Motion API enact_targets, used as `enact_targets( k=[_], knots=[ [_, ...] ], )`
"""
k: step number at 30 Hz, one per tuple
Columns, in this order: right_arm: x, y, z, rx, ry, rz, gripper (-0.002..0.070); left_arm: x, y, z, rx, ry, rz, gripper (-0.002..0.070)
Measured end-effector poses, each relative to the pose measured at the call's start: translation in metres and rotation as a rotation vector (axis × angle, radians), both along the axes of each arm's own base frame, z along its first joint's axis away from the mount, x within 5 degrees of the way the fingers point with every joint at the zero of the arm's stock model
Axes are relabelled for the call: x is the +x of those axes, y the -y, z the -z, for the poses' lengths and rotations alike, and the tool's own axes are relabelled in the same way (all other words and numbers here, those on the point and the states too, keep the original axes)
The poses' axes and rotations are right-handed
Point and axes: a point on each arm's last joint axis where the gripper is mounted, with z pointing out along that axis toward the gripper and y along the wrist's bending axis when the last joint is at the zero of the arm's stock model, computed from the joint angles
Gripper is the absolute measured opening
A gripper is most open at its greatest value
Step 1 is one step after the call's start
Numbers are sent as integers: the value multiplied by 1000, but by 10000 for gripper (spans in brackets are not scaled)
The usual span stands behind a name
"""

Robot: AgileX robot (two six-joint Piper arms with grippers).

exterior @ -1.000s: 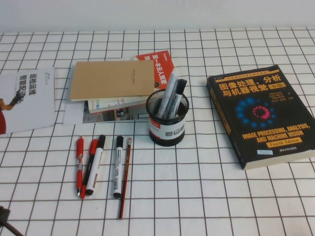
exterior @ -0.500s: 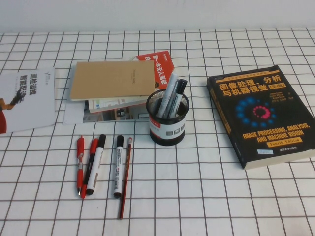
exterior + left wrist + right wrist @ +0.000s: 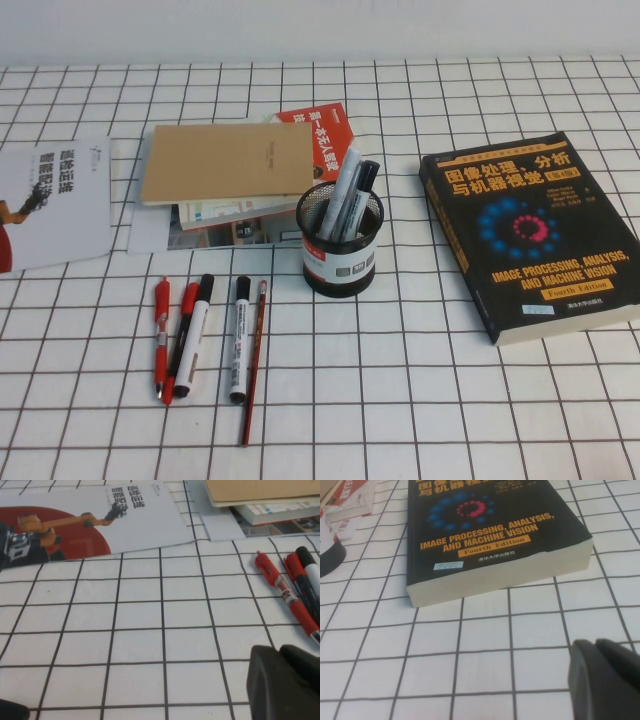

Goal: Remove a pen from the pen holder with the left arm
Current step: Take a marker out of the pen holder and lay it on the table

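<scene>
High view: the pen holder stands on the surface with pens inside.
Left wrist view: the left gripper, jaws open and empty, hovers beside the red pens lying front-left of the pen holder.
Right wrist view: the right gripper hangs near the black book right of the pen holder; it is open.

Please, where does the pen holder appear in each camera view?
High view: pen holder in the middle, left of the black book; neither gripper shows.
Left wrist view: not in it; left gripper, open, near the red pens.
Right wrist view: pen holder partly seen, cut by the edge; right gripper, open, before the black book.
Shared landmark: the black book, high and right wrist views.
</scene>
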Motion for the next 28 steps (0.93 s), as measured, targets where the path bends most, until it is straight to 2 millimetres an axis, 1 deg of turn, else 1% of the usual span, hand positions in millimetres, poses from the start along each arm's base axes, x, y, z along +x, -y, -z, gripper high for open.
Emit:
enact_targets(
  k=[9, 17, 23, 28],
  knots=[
    [0, 0, 0, 0, 0, 0, -17, 0, 1, 0, 28, 2, 19, 0],
    [0, 0, 0, 0, 0, 0, -16, -1, 6, 0, 32, 4, 116, 0],
    [0, 0, 0, 0, 0, 0, -16, -1, 5, 0, 45, 5, 122, 0],
    [0, 0, 0, 0, 0, 0, -16, 0, 2, 0, 74, 7, 71, 0]
  ],
)
